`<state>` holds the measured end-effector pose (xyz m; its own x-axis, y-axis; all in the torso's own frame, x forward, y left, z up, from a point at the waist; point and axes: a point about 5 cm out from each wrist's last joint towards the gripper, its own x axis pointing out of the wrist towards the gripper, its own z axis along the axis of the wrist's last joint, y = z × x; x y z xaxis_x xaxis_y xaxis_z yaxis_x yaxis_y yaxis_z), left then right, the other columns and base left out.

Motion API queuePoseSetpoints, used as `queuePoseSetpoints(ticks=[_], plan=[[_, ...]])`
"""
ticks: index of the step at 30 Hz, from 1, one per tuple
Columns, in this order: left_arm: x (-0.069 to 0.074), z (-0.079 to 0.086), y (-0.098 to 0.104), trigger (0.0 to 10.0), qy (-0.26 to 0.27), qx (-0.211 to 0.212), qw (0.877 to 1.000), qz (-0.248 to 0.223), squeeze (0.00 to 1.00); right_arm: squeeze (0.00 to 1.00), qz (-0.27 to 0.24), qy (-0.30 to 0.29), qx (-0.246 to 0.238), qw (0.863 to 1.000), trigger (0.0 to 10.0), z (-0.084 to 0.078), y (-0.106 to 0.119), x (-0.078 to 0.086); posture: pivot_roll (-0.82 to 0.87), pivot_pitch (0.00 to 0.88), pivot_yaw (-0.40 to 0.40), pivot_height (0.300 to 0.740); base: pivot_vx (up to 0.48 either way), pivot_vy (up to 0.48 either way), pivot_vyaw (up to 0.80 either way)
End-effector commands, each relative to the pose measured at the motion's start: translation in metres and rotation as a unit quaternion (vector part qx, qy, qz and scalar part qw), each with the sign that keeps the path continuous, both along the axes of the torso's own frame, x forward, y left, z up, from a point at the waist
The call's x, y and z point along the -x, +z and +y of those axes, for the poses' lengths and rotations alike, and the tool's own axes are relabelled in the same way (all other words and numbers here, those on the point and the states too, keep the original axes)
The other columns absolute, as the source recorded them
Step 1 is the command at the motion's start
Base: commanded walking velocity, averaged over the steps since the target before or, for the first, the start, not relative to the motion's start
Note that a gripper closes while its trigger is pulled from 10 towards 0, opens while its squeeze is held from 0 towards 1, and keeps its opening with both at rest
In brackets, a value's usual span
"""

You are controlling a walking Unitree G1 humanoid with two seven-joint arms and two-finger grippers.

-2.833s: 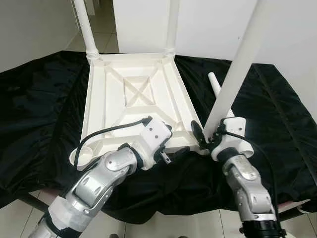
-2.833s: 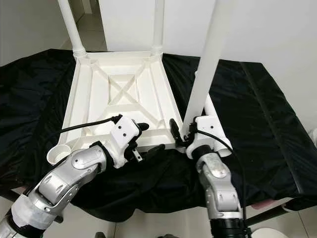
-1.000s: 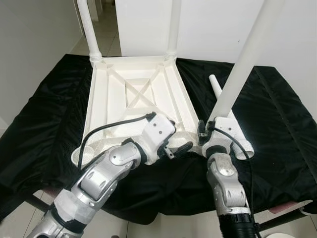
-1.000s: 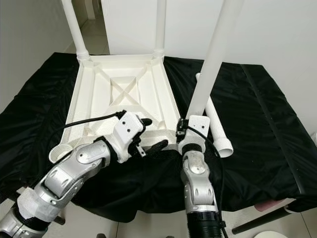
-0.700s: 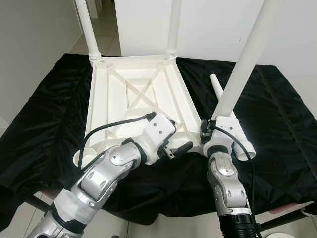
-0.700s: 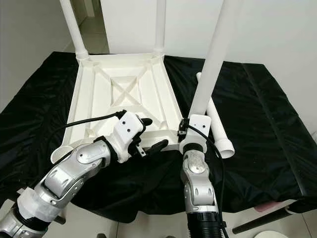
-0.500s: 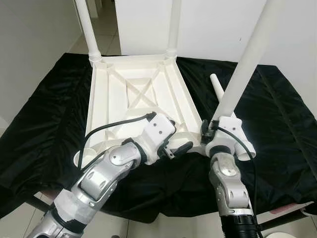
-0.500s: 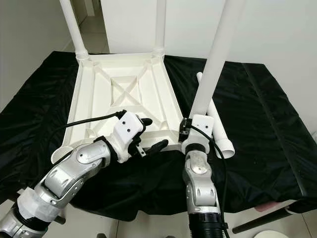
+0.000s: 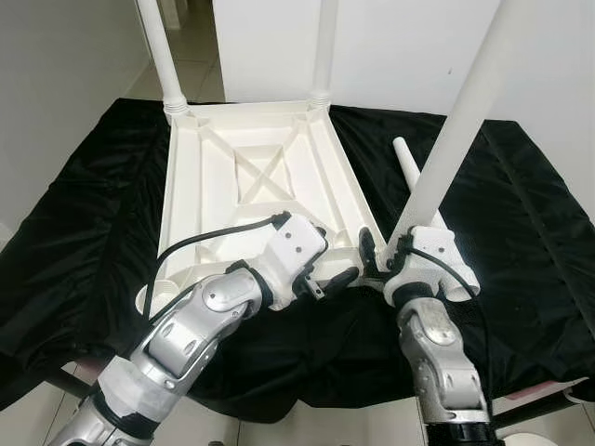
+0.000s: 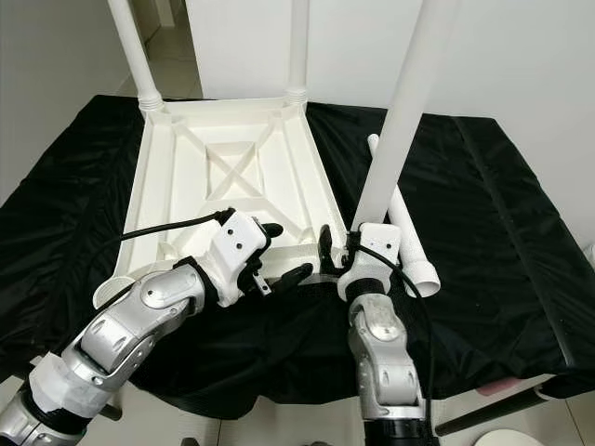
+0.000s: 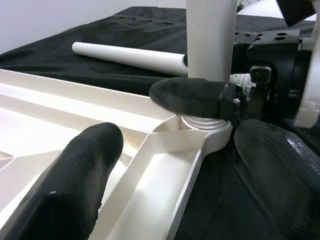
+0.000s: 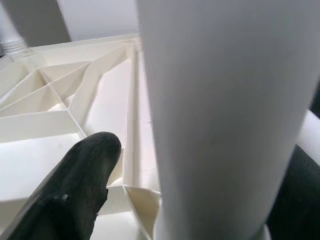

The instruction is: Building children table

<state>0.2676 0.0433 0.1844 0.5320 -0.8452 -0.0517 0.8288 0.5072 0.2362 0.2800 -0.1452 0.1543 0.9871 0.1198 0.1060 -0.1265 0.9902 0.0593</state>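
My right claw is open around the base of a white leg, which stands upright in the near corner socket of the upturned white children's table. Through the right wrist view that leg looms just ahead of my claw, one finger lying over the table's ribbed underside. My left claw is spread wide at the table's near rim, just beside the right claw; one finger is over the frame inside the rim, the other hangs outside it over the black cloth covering the worktop, gripping nothing. Two more legs rise from the far corners, well beyond both claws. A loose leg lies on the cloth just behind my right claw.
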Motion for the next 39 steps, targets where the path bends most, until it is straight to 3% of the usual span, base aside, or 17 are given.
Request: queuePoseSetpoints(ticks=[1, 4, 5, 7, 8, 13, 15, 20, 21, 22, 23, 31, 35, 36, 37, 39], plan=[[0.005, -0.002, -0.001, 10.0, -0.054, -0.009, 0.998, 0.009, 0.00, 0.00, 0.006, 0.062, 0.010, 0.998, 10.0, 0.002, -0.003, 0.001, -0.06, 0.067, -0.003, 0.740, 0.000, 0.000, 0.00], [0.005, -0.002, -0.001, 10.0, -0.056, -0.009, 0.998, 0.009, 0.00, 0.00, 0.007, 0.098, 0.033, 0.995, 10.0, -0.006, -0.004, 0.002, -0.07, 0.067, 0.001, 0.740, 0.000, 0.000, 0.00], [0.005, -0.002, -0.001, 10.0, -0.057, -0.009, 0.998, 0.009, 0.00, 0.00, 0.007, 0.121, 0.054, 0.991, 10.0, -0.016, -0.003, 0.001, -0.07, 0.064, 0.003, 0.740, 0.000, 0.000, 0.00], [0.005, -0.002, -0.001, 10.0, -0.057, -0.009, 0.998, 0.009, 0.00, 0.00, 0.007, 0.121, 0.054, 0.991, 10.0, -0.016, -0.003, 0.001, -0.07, 0.064, 0.003, 0.740, 0.000, 0.000, 0.00], [0.005, -0.003, -0.001, 10.0, -0.060, -0.009, 0.998, 0.009, 0.00, 0.00, 0.010, 0.146, 0.079, 0.986, 10.0, -0.026, -0.004, 0.000, -0.07, 0.062, 0.007, 0.740, 0.000, 0.000, 0.00], [0.005, -0.003, 0.000, 10.0, -0.062, -0.008, 0.998, 0.008, 0.00, 0.00, 0.015, 0.171, 0.101, 0.980, 10.0, -0.034, -0.005, -0.002, -0.08, 0.062, 0.012, 0.740, 0.000, 0.000, 0.00], [0.004, -0.005, 0.002, 10.0, -0.069, -0.006, 0.998, 0.005, 0.00, 0.00, 0.024, 0.217, 0.124, 0.968, 10.0, -0.040, -0.008, -0.009, -0.08, 0.057, 0.025, 0.740, 0.000, 0.000, 0.00], [0.003, -0.005, 0.003, 10.0, -0.073, -0.010, 0.997, 0.002, 0.00, 0.00, 0.026, 0.246, 0.144, 0.958, 9.7, -0.042, -0.008, -0.023, -0.07, 0.051, 0.031, 0.740, 0.000, 0.000, 0.00], [0.003, -0.005, 0.003, 10.0, -0.074, -0.011, 0.997, 0.002, 0.00, 0.00, 0.028, 0.253, 0.149, 0.955, 3.1, -0.043, -0.008, -0.025, -0.07, 0.049, 0.030, 0.740, 0.000, 0.000, 0.00], [0.003, -0.005, 0.003, 10.0, -0.074, -0.011, 0.997, 0.002, 0.00, 0.00, 0.028, 0.253, 0.149, 0.955, 3.1, -0.043, -0.008, -0.025, -0.07, 0.049, 0.030, 0.740, 0.000, 0.000, 0.00], [0.002, -0.005, 0.003, 10.0, -0.075, -0.013, 0.997, 0.000, 0.00, 0.00, 0.031, 0.258, 0.152, 0.954, 0.0, -0.044, -0.008, -0.028, -0.07, 0.044, 0.026, 0.740, 0.000, 0.000, 0.00], [-0.002, -0.005, 0.004, 10.0, -0.068, -0.014, 0.998, -0.006, 0.00, 0.00, 0.043, 0.270, 0.156, 0.949, 0.0, -0.048, -0.014, -0.033, -0.06, 0.033, 0.016, 0.740, 0.000, 0.000, 0.00], [0.001, -0.008, 0.004, 10.0, -0.072, -0.011, 0.997, -0.008, 0.00, 0.00, 0.050, 0.279, 0.141, 0.949, 0.0, -0.048, -0.022, -0.027, -0.06, 0.029, 0.007, 0.740, 0.000, 0.000, 0.00], [0.001, -0.008, 0.005, 10.0, -0.072, -0.011, 0.997, -0.008, 0.00, 0.00, 0.050, 0.276, 0.133, 0.950, 7.0, -0.046, -0.023, -0.025, -0.06, 0.028, 0.002, 0.740, 0.000, 0.000, 0.00], [0.001, -0.007, 0.005, 10.0, -0.071, -0.011, 0.997, -0.008, 0.00, 0.00, 0.047, 0.273, 0.125, 0.953, 10.0, -0.045, -0.024, -0.023, -0.06, 0.027, 0.000, 0.740, 0.000, 0.000, 0.00], [0.000, -0.007, 0.005, 10.0, -0.070, -0.010, 0.997, -0.008, 0.00, 0.00, 0.045, 0.270, 0.120, 0.954, 10.0, -0.044, -0.025, -0.022, -0.06, 0.027, 0.000, 0.740, 0.000, 0.000, 0.00]])
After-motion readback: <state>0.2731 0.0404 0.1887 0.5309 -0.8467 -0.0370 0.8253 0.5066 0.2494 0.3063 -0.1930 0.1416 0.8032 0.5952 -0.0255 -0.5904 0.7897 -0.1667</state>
